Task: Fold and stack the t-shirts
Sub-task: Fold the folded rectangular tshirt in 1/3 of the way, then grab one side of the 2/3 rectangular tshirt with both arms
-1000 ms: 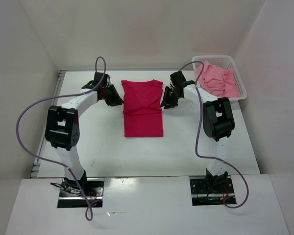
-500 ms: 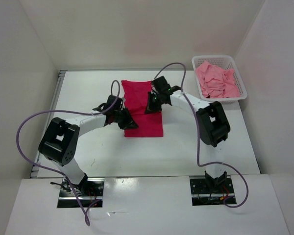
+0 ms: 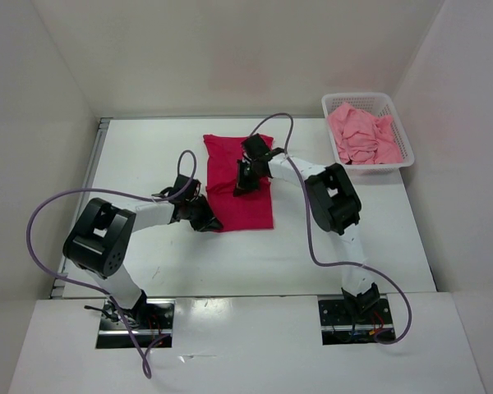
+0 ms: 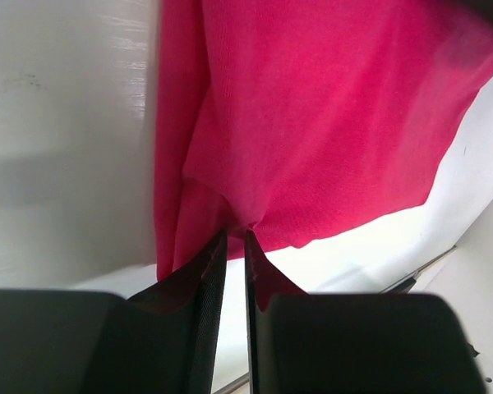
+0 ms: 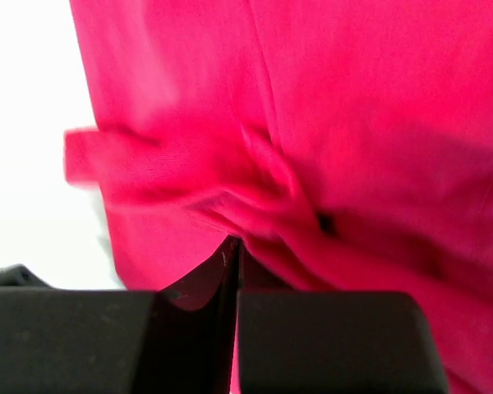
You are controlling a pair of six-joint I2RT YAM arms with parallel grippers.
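Observation:
A crimson-magenta t-shirt (image 3: 253, 209) lies flat mid-table, partly folded into a narrow strip. My left gripper (image 3: 209, 219) is at its near left corner. In the left wrist view the left gripper (image 4: 235, 234) has its jaws almost together, and the t-shirt (image 4: 312, 123) bunches into their tips. My right gripper (image 3: 241, 184) rests on the shirt's middle. In the right wrist view the right gripper (image 5: 237, 245) is shut, with a puckered fold of the t-shirt (image 5: 353, 107) drawn into the tips. A light pink t-shirt (image 3: 361, 135) lies crumpled in the basket.
The white mesh basket (image 3: 408, 150) stands at the far right corner of the table (image 3: 148, 156). White walls close in the left, back and right sides. Purple cables loop over both arms.
The right arm has swung in from the shirt's right side. The left gripper went to the near left corner. The right gripper moved onto the shirt's middle and shut.

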